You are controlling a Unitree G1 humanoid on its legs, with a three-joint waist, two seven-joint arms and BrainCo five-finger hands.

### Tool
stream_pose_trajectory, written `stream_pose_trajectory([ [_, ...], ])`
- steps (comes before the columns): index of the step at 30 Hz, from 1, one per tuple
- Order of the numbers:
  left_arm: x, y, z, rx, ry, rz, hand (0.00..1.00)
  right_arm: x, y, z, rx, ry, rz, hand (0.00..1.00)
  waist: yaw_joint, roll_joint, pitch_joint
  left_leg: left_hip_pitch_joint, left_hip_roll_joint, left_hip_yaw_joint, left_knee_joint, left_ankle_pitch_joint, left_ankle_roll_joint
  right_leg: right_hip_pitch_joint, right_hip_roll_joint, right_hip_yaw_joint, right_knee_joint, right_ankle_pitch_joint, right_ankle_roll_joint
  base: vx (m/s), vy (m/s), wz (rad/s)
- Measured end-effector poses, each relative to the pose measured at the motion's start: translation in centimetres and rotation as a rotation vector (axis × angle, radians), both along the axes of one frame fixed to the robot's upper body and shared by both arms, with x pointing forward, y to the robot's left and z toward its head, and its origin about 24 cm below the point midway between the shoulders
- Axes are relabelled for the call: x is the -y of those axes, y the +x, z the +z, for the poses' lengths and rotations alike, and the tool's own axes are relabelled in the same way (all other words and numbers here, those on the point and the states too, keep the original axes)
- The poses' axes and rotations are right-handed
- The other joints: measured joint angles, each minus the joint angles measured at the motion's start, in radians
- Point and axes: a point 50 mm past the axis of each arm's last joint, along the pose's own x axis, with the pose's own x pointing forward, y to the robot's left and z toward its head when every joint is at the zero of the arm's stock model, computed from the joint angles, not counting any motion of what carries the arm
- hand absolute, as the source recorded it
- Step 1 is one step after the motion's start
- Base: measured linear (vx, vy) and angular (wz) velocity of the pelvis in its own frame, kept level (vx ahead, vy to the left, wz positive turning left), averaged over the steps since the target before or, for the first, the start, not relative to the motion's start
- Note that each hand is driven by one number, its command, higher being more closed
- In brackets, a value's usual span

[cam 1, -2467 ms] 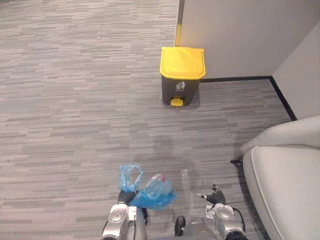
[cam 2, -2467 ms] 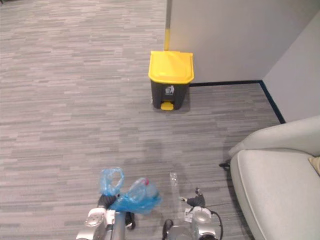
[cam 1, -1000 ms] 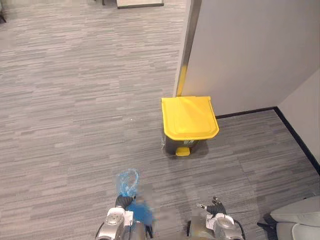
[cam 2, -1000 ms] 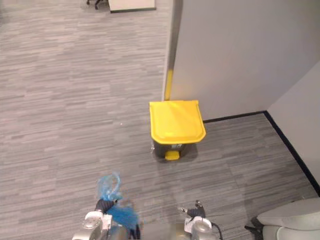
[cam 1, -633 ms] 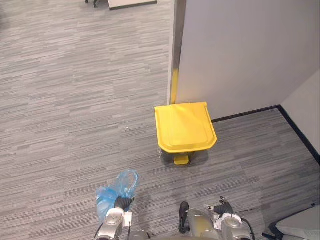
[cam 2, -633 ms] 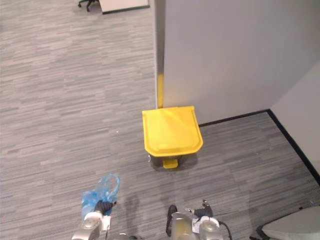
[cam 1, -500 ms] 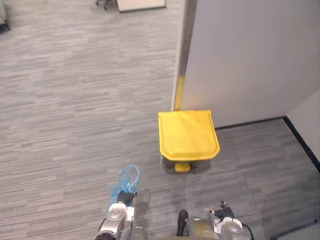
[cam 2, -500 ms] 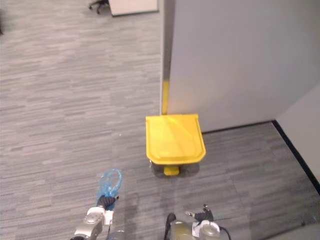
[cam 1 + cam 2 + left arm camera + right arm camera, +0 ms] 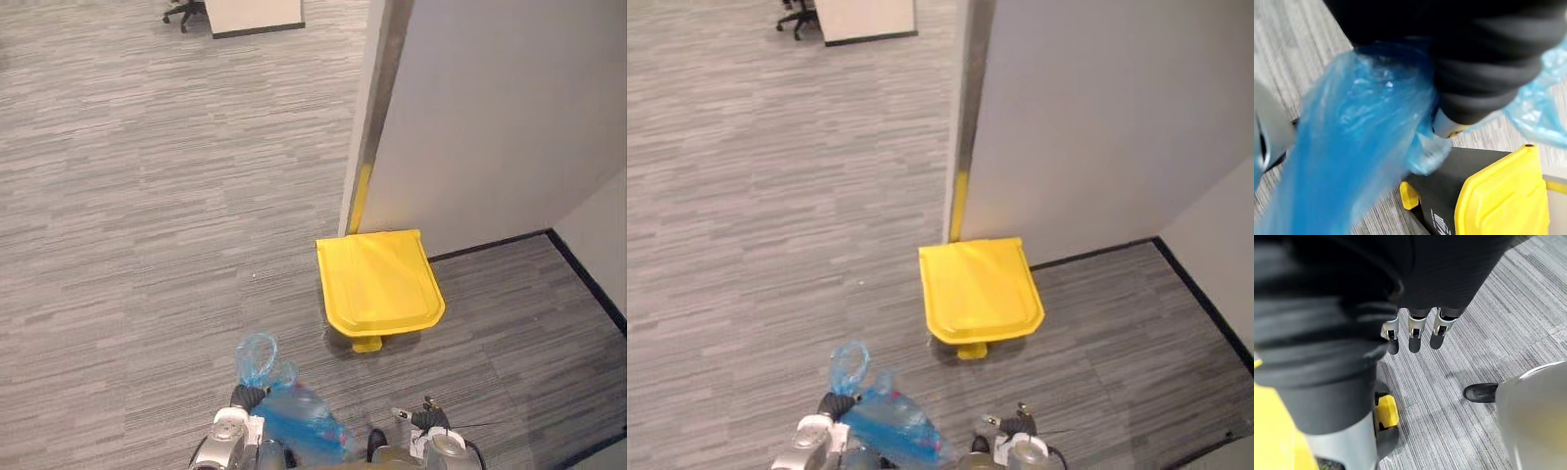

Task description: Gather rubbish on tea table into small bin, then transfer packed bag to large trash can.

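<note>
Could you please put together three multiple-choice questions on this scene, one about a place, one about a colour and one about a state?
1. Where is the blue bag?
A. on a shelf
B. gripped in the left hand
C. on a chair

2. What colour is the lid of the trash can?
A. green
B. red
C. yellow

3. What state is that lid in?
A. closed
B. propped open
C. taken off

Answers: 1 B, the bag's handles stick up out of the left hand's grip. 2 C, the lid is bright yellow over a dark body. 3 A, the lid lies flat over the can in both eye views.
</note>
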Motion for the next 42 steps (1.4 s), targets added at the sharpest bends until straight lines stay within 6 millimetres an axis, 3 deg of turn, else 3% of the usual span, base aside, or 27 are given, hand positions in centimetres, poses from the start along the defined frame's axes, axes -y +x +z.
stream_pose_trajectory([
  [3,-0.1,-0.4,-0.2,-0.011,0.002,0.004,1.00,0.0,0.6,0.2,0.011,-0.007,0.015,0.00,0.001,-0.003,0.002,-0.003,0.012,0.006,0.027,-0.032,-0.004,-0.008,0.007,0.025,0.001,0.000,0.000,0.03,-0.004,-0.27],
  [6,-0.2,-0.9,-0.3,-0.023,0.002,0.010,1.00,0.1,1.4,0.5,0.030,-0.017,0.038,0.00,0.007,-0.004,0.003,-0.036,0.023,0.015,0.144,-0.127,0.002,-0.046,0.003,0.065,0.077,-0.051,0.019,0.04,0.065,-0.40],
  [8,-0.3,-0.9,-0.3,-0.024,0.005,0.011,1.00,0.4,1.1,0.4,0.021,-0.025,0.035,0.00,0.003,-0.006,0.006,-0.046,0.017,0.003,0.212,-0.196,0.020,-0.093,-0.022,0.080,0.239,-0.108,0.062,0.09,0.102,-0.05],
  [9,-0.4,-0.7,-0.2,-0.018,0.008,0.010,1.00,0.5,0.7,0.3,0.010,-0.026,0.032,0.00,-0.003,-0.002,0.011,-0.028,0.012,-0.008,0.214,-0.213,0.031,-0.157,-0.030,0.074,0.407,-0.104,0.081,0.16,0.148,0.25],
  [10,-0.5,-0.5,-0.2,-0.013,0.014,0.009,1.00,0.2,0.1,0.0,-0.011,-0.012,0.029,0.00,-0.011,0.005,0.024,0.013,0.019,-0.029,0.213,-0.228,0.043,-0.216,-0.025,0.046,0.525,-0.123,0.069,0.18,0.142,0.26],
  [13,-1.4,0.1,0.2,0.002,0.040,0.012,1.00,-0.1,0.7,0.1,0.001,-0.008,0.049,0.00,-0.012,0.007,0.037,0.063,0.044,-0.045,0.212,-0.257,0.038,-0.265,0.024,-0.023,0.458,-0.133,0.027,0.22,0.037,0.24],
  [14,-1.7,0.6,0.5,0.018,0.056,0.014,1.00,-0.1,1.0,0.3,0.014,-0.008,0.048,0.00,-0.015,0.011,0.045,0.085,0.064,-0.062,0.211,-0.269,0.030,-0.300,0.060,-0.059,0.372,-0.095,0.003,0.31,-0.049,0.53],
  [15,-1.8,1.2,0.7,0.032,0.062,0.013,1.00,0.0,1.3,0.4,0.025,-0.010,0.045,0.00,-0.017,0.006,0.064,0.115,0.079,-0.076,0.212,-0.276,0.019,-0.329,0.075,-0.089,0.253,-0.016,-0.001,0.33,-0.067,0.58],
  [16,-1.8,1.4,0.8,0.034,0.062,0.014,1.00,0.0,1.4,0.5,0.029,-0.010,0.041,0.00,-0.020,0.004,0.072,0.127,0.082,-0.084,0.212,-0.277,0.013,-0.331,0.074,-0.103,0.243,0.014,0.009,0.53,-0.120,0.52],
  [17,-1.8,1.1,0.6,0.025,0.061,0.017,1.00,0.1,1.0,0.4,0.024,-0.011,0.035,0.00,-0.014,-0.017,0.059,0.157,0.077,-0.093,0.210,-0.288,-0.011,-0.253,0.067,-0.142,0.179,0.160,-0.009,0.50,-0.113,0.26],
  [18,-1.7,1.3,0.6,0.027,0.059,0.019,1.00,0.1,1.1,0.5,0.028,-0.014,0.036,0.00,-0.004,-0.019,0.062,0.159,0.084,-0.100,0.224,-0.301,-0.034,-0.224,0.067,-0.154,0.170,0.135,-0.080,0.50,-0.125,0.16],
  [19,-1.4,1.3,0.5,0.022,0.052,0.023,1.00,0.3,1.5,0.6,0.035,-0.017,0.035,0.00,0.000,-0.001,0.079,0.159,0.095,-0.105,0.228,-0.301,-0.037,-0.225,0.070,-0.162,0.195,0.134,-0.080,0.28,-0.055,0.16],
  [20,-0.1,2.6,1.0,0.056,0.020,0.009,1.00,1.0,2.1,1.0,0.054,-0.028,0.004,0.00,-0.009,0.005,0.134,0.216,0.069,-0.125,0.208,-0.259,-0.063,-0.298,0.028,-0.187,0.433,0.088,-0.109,0.31,-0.170,0.06],
  [21,0.3,2.3,0.8,0.049,0.004,0.018,1.00,1.5,2.5,1.5,0.090,-0.039,-0.010,0.00,-0.010,0.021,0.132,0.242,0.087,-0.142,0.221,-0.261,-0.070,-0.343,0.068,-0.193,0.440,0.009,-0.047,0.24,-0.136,-0.03],
  [22,0.1,2.1,0.7,0.045,0.010,0.020,1.00,1.4,2.5,1.5,0.093,-0.040,-0.002,0.00,-0.004,0.023,0.121,0.242,0.092,-0.141,0.233,-0.264,-0.075,-0.315,0.086,-0.199,0.385,0.028,-0.077,0.29,-0.210,-0.22],
  [23,-0.4,1.7,0.6,0.034,0.019,0.021,1.00,1.0,2.2,1.4,0.095,-0.036,0.010,0.00,0.000,0.012,0.110,0.231,0.090,-0.145,0.253,-0.274,-0.082,-0.253,0.105,-0.179,0.292,0.012,-0.159,0.29,-0.147,-0.11],
  [24,0.0,2.3,0.8,0.049,0.009,0.011,1.00,1.2,2.5,1.6,0.104,-0.035,-0.003,0.00,-0.003,0.029,0.119,0.226,0.109,-0.160,0.264,-0.273,-0.075,-0.250,0.118,-0.204,0.305,0.007,-0.167,0.40,-0.211,0.06],
  [26,0.4,2.7,1.0,0.059,-0.003,0.006,1.00,1.2,1.9,1.2,0.078,-0.018,-0.030,0.00,0.000,0.029,0.118,0.233,0.126,-0.180,0.264,-0.264,-0.085,-0.234,0.134,-0.218,0.301,-0.006,-0.174,0.24,-0.141,0.08],
  [30,0.8,2.2,0.6,0.038,-0.014,-0.012,1.00,1.3,1.0,0.6,0.033,-0.010,-0.030,0.00,-0.013,0.027,0.107,0.269,0.157,-0.194,0.227,-0.262,-0.088,-0.167,0.163,-0.250,0.229,0.018,-0.166,-0.01,-0.054,0.27],
  [34,0.0,0.3,-0.2,-0.011,-0.009,0.029,1.00,1.5,-1.0,-0.1,-0.018,-0.006,-0.044,0.00,-0.023,0.039,0.030,0.285,0.179,-0.196,0.087,-0.297,-0.106,-0.165,0.191,-0.291,0.153,0.041,-0.133,-0.19,-0.006,0.38],
  [35,-0.4,-0.2,-0.3,-0.023,-0.001,0.033,1.00,1.2,-1.3,-0.3,-0.030,0.001,-0.043,0.00,-0.010,0.028,0.024,0.285,0.176,-0.194,0.085,-0.304,-0.114,-0.170,0.191,-0.281,0.155,0.043,-0.129,-0.18,-0.001,0.11],
  [38,-1.0,-1.5,-0.7,-0.057,0.014,0.041,1.00,1.0,-1.7,-0.5,-0.041,0.011,-0.041,0.00,-0.011,0.018,0.011,0.279,0.167,-0.188,0.094,-0.303,-0.111,-0.174,0.190,-0.258,0.149,0.055,-0.111,-0.14,-0.016,-0.11],
  [42,-1.3,-1.3,-0.6,-0.052,0.021,0.042,1.00,1.1,-1.7,-0.4,-0.036,0.010,-0.042,0.00,-0.006,-0.005,0.015,0.219,0.141,-0.158,0.192,-0.311,-0.104,-0.210,0.165,-0.225,0.152,0.089,-0.066,-0.16,0.012,-0.24],
])
